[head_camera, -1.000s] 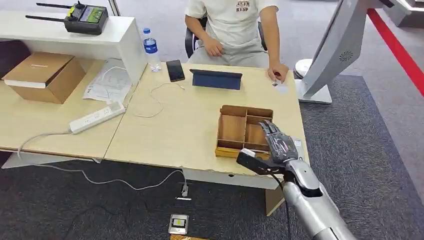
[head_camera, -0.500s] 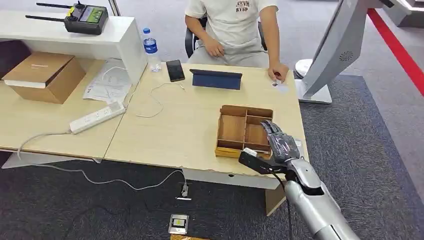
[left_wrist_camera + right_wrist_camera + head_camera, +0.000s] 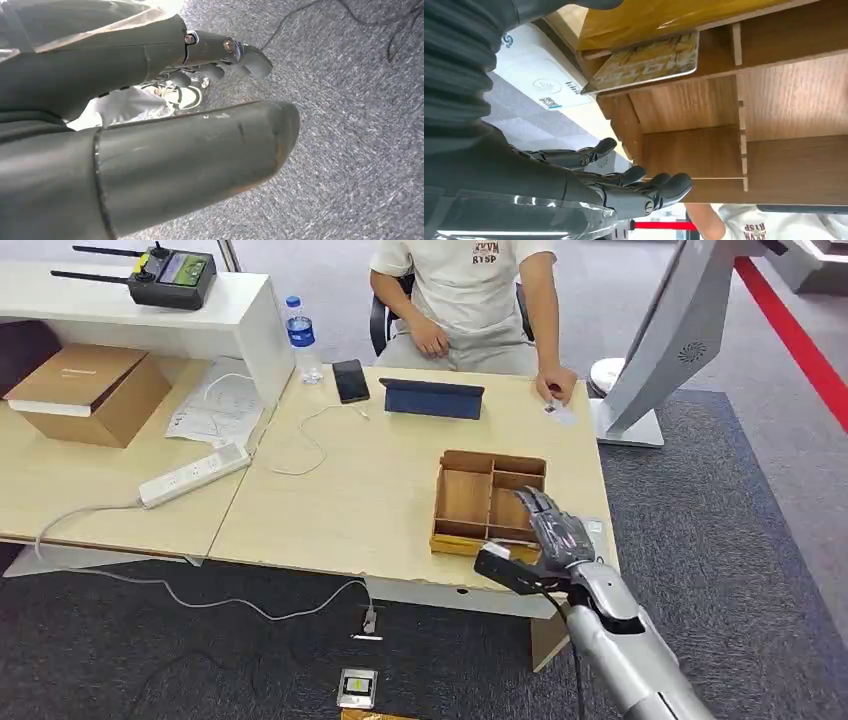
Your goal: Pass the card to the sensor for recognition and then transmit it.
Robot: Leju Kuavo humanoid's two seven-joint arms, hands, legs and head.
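Card (image 3: 649,61), thin, stiff, likely slick, lay in tray (image 3: 465,502) right of centre; right hand (image 3: 555,530) hovered, fingers spread, best pinched by exposed edge.

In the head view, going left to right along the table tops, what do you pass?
Cardboard box → power strip → water bottle → phone → tablet → wooden tray → right hand → white stand.
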